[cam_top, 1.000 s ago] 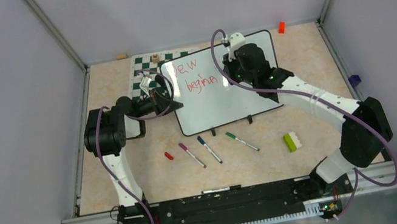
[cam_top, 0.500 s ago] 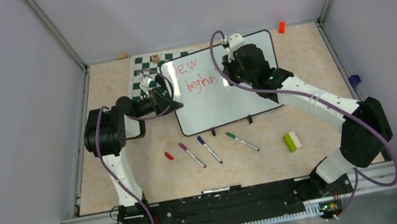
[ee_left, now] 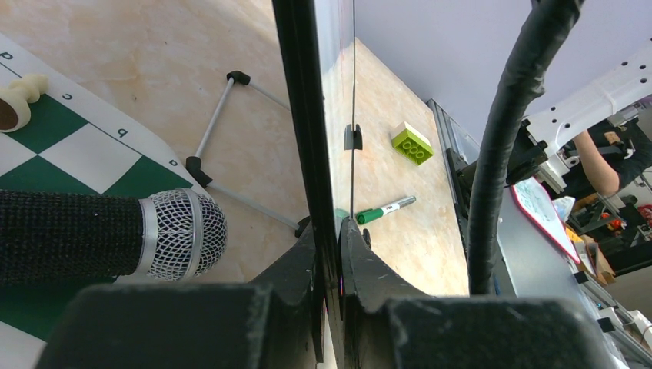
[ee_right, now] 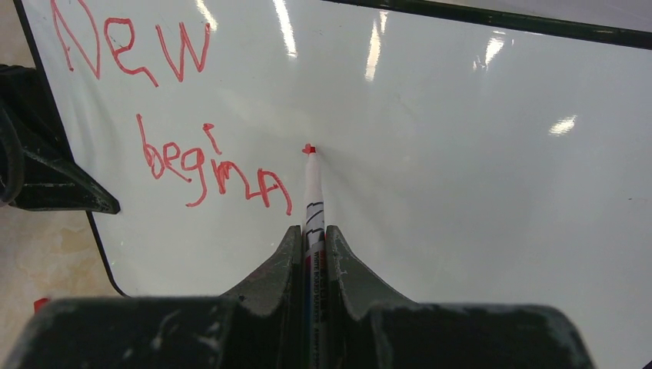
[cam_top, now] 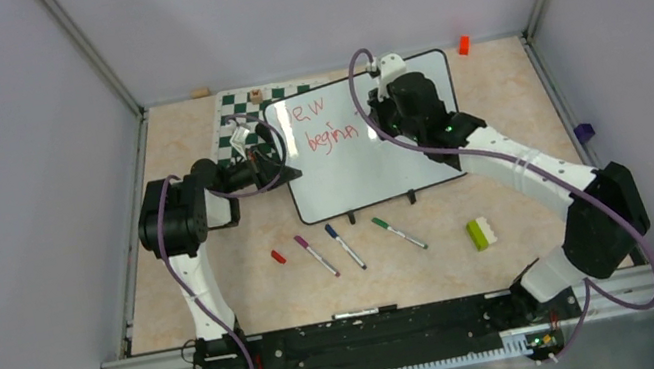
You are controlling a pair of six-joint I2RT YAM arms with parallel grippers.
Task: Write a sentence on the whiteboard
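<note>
Nearest the arm bases, a purple marker (cam_top: 316,255), a blue marker (cam_top: 345,245) and a green marker (cam_top: 399,233) lie side by side on the bench (cam_top: 262,297). A small red cap (cam_top: 278,256) lies just left of them, and a lime-green toy brick (cam_top: 481,233) sits well off to the right. Beyond them the whiteboard (cam_top: 371,167) stands propped at mid-bench, its two black feet along the near edge. The left hand (cam_top: 274,165) is pressed together on the board's left edge; from the left wrist, the thin black frame sits pinched between the two fingers (ee_left: 369,269). The right hand (ee_right: 311,234) reaches over the board's upper middle and pinches a red marker (ee_right: 312,184), whose tip touches the white surface just right of the writing. The sentence (ee_right: 177,154) shows "New" on the first line and "beginn" beneath it, in red, at the board's upper left. Behind the board's left corner lies a green-and-white chessboard mat (cam_top: 230,120) with a pale chess piece (cam_top: 255,97) on it. An orange block (cam_top: 463,45) sits at the far edge, past the board's right corner.
</note>
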